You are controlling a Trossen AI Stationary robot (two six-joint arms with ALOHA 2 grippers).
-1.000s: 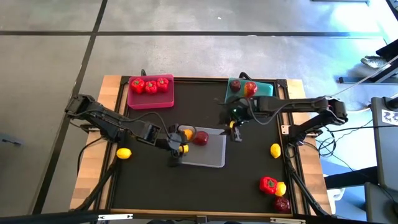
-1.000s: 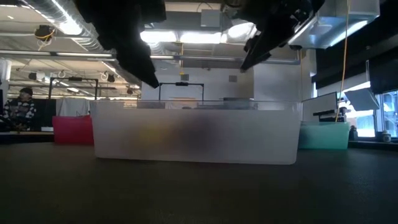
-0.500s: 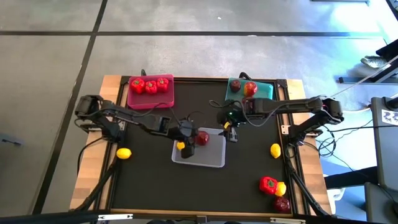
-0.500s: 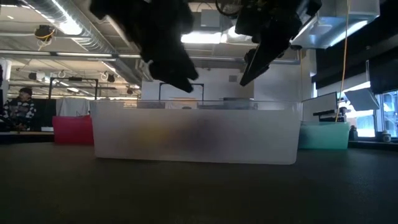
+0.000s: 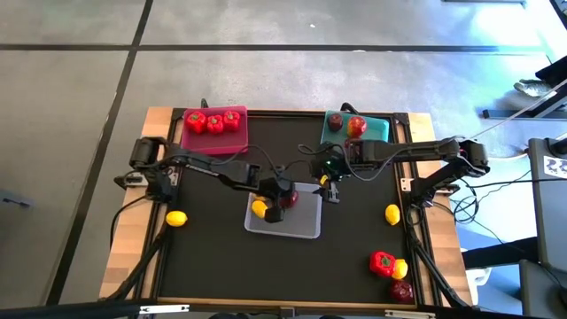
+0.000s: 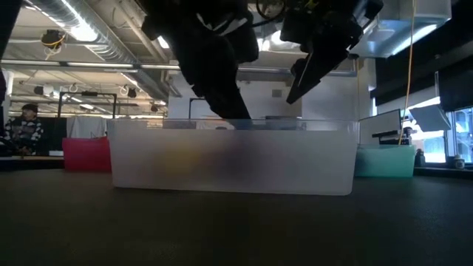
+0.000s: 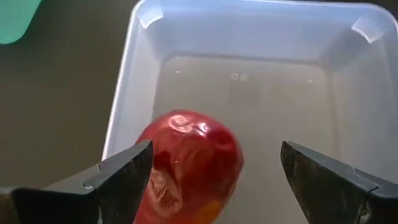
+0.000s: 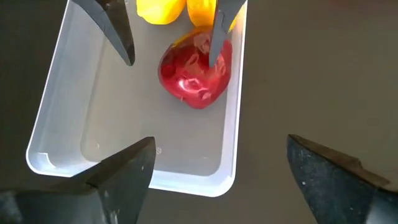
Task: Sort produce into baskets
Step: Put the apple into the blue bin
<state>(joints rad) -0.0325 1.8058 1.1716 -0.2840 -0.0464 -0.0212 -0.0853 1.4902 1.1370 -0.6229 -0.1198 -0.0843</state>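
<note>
The translucent basket [image 5: 301,226] stands mid-table and holds a dark red apple [image 7: 186,165] and two lemons [image 8: 160,9]. My left gripper [image 7: 214,152] hangs open in the basket over the apple, one finger on each side of it. My right gripper [image 8: 217,146] hovers open above the basket's far right corner, with nothing between its fingers. The pink basket [image 5: 213,140] at the far left holds three red peppers. The teal basket [image 5: 372,128] at the far right holds two apples. My left gripper comes slanting down from the table's left over the apple. One finger [image 7: 121,177] stands right against the apple's side [image 7: 158,168]. Whether it touches, I cannot tell. The apple rests on the basket's floor.
Loose produce lies on the black mat: a lemon [image 5: 176,218] near the left edge, another lemon [image 5: 392,213] at the right, and a pepper [image 5: 383,262], lemon [image 5: 400,268] and apple [image 5: 401,290] in the near right corner. A person [image 6: 26,125] sits in the room behind.
My left gripper has swung from the basket's near left corner toward the table's right and sunk to the basket's rim, ending over the apple. My right gripper has stayed above the basket's far right corner. The apple has kept its place.
</note>
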